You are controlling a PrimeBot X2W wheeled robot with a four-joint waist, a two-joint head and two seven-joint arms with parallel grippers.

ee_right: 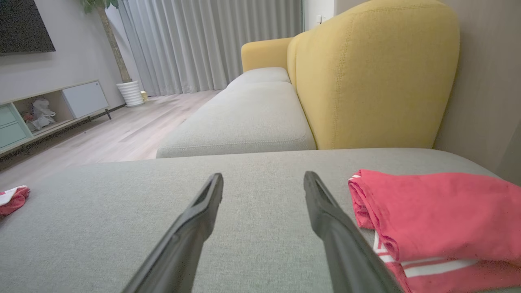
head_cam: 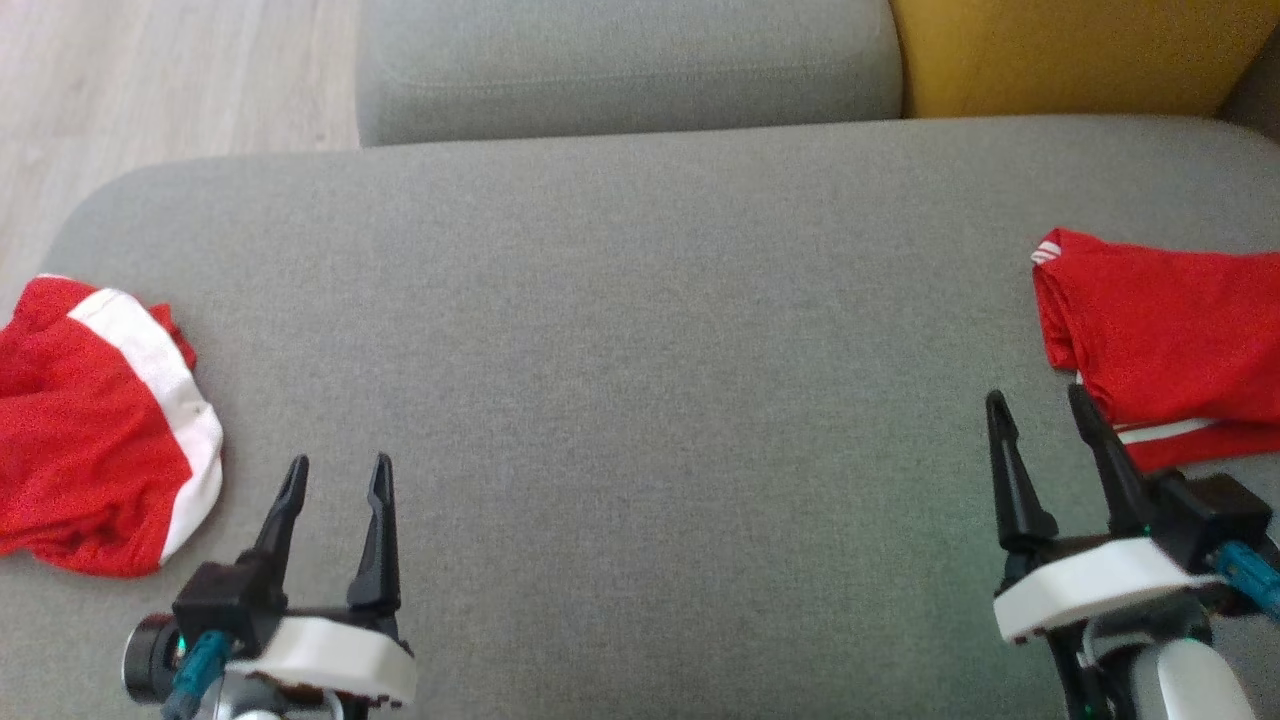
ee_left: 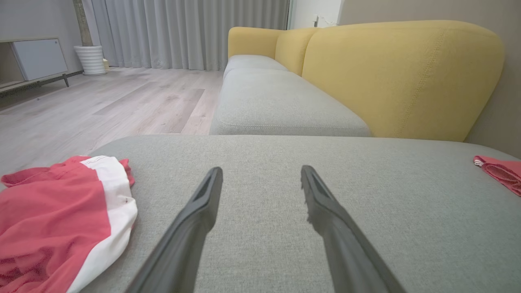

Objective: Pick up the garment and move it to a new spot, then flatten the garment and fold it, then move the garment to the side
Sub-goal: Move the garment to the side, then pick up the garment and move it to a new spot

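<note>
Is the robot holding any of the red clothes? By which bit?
Nothing is held. The left gripper and right gripper have open jaws over the grey cushion; the crumpled red garment and the folded red garment lie outside the jaws.

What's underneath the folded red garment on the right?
The folded red garment lies on the grey cushion, whose fabric shows around its left and near edges. Whether anything is tucked between its layers or beneath it is hidden.
</note>
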